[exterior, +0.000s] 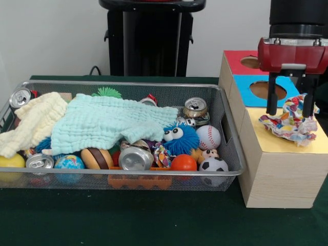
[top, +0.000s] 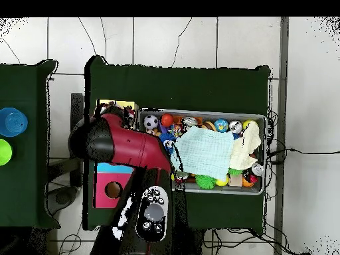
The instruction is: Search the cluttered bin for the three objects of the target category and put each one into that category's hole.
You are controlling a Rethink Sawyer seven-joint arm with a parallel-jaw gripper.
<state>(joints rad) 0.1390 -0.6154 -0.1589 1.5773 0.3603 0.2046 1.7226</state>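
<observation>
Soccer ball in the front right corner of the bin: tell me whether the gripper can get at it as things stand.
Probably yes. The soccer ball lies uncovered on top, clear of the blue cloth. But the gripper is over the wooden box, its fingers open over a crumpled wrapper, so it would have to move across first.

A dark green table (exterior: 154, 220) carries two things directly. A wire-mesh bin (exterior: 228, 133) full of clutter sits on the left, and a wooden box (exterior: 277, 174) with coloured top panels stands just beside it on the right.
</observation>
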